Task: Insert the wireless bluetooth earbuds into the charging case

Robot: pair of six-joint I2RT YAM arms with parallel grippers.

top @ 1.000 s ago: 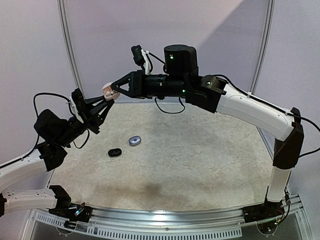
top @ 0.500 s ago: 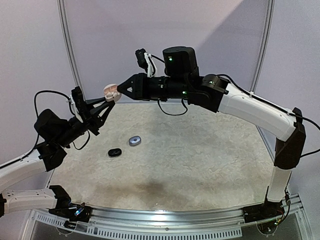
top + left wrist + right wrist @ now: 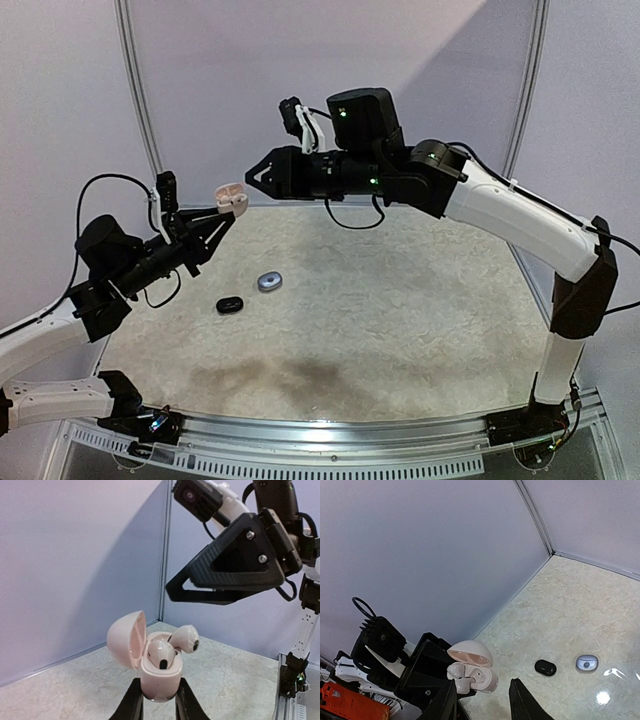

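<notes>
Left wrist view: left hand (image 3: 159, 690) tight around the open charging case (image 3: 157, 672).

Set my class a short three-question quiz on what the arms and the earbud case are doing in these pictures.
1. True or false: the lid of the pink case is shut.
2. What holds the case? A) the left gripper B) the right gripper C) nothing, it lies on the table
3. Fill in: ___ earbuds show inside the case.

Key: 1 false, the lid stands open. 2 A. 3 two; one sits low in the case and the other sticks up higher.
</notes>
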